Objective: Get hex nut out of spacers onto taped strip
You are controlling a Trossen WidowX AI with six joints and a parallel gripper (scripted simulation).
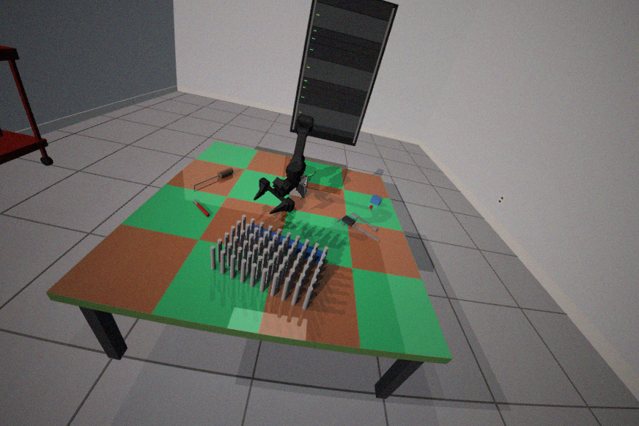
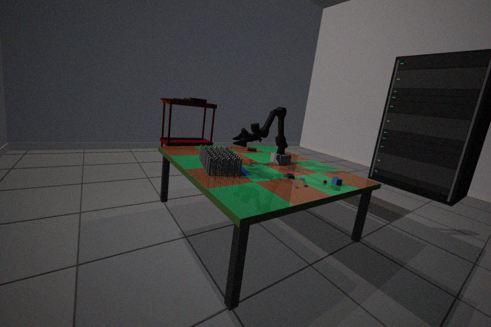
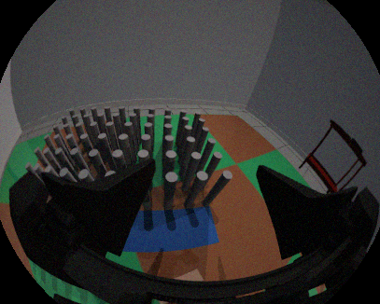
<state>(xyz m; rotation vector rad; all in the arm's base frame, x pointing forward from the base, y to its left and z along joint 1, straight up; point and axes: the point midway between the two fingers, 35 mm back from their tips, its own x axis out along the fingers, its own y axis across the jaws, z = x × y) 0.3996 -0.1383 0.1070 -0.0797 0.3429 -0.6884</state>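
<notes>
My gripper [image 1: 264, 204] [image 2: 234, 140] [image 3: 207, 167] is open and empty, held above the table on the robot's side of the spacers. The grey spacers [image 1: 212, 257] [image 2: 240, 166] [image 3: 170, 188] stand upright in rows. The blue taped strip [image 1: 255, 226] [image 2: 245, 171] [image 3: 174, 240] lies along their robot-side edge. No nut can be made out in any view; the spacers may hide it. A tool with a brown handle [image 1: 225, 173] [image 2: 251, 149] and a long, thin bent rod lies at the far left in the top view. A red pen-like tool [image 1: 201, 208] lies nearer the spacers.
A dark-bodied tool [image 1: 348, 221] [image 2: 290, 175] with thin metal parts lies right of the strip in the top view. Beyond it are a blue block [image 1: 375, 199] [image 2: 336, 180] and a small red cube [image 1: 370, 207] [image 2: 324, 181]. The red cart [image 2: 186, 141] stands off the table.
</notes>
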